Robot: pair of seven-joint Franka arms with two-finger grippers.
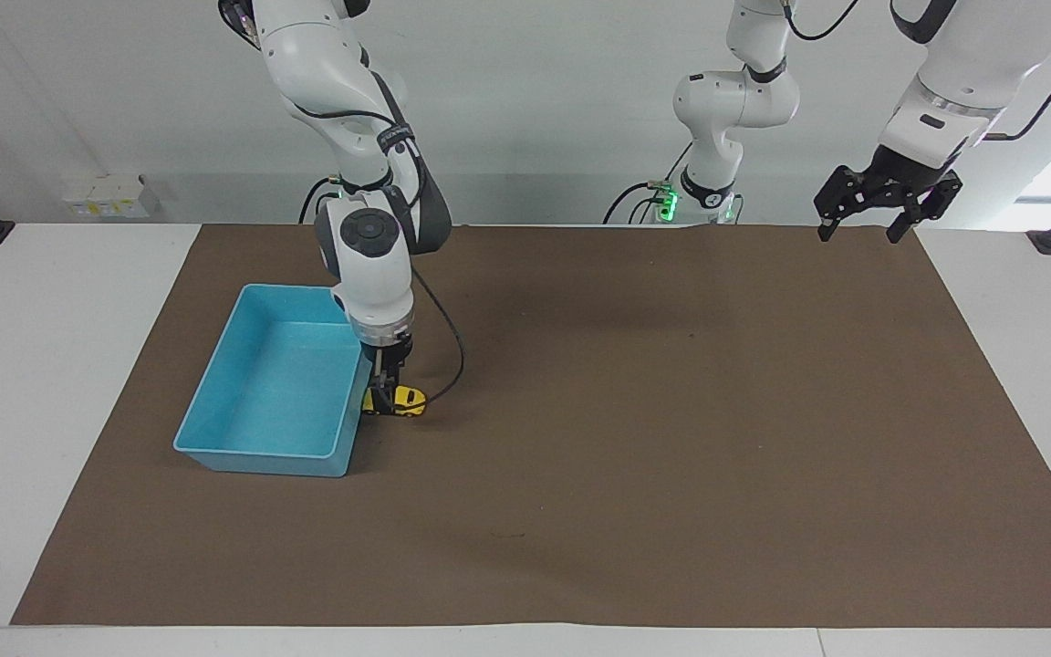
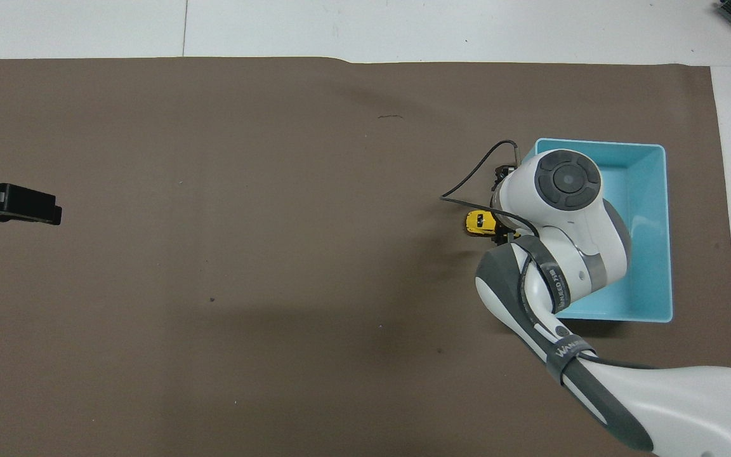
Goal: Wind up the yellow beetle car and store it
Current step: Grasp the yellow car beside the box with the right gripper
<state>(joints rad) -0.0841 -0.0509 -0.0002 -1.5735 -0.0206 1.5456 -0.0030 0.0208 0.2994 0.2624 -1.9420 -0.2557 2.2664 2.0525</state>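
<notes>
Brown mat [image 1: 635, 438]: right end effector [image 1: 386, 399] straddles yellow beetle car [image 1: 409, 399].

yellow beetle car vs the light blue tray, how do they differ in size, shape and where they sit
The yellow beetle car is tiny and rounded; the light blue tray is far larger, rectangular and open-topped. The car stands on the brown mat beside the tray's wall, under the right gripper, while the right arm hangs over part of the tray's floor. Both rest on the mat at the right arm's end.

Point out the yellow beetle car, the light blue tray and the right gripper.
yellow beetle car [image 1: 409, 398]: facing view, on its exposed roof.
light blue tray [image 1: 256, 449]: facing view, on the rim farthest from the robots.
right gripper [image 1: 383, 395]: facing view, between its fingertips, down at the car.
</notes>
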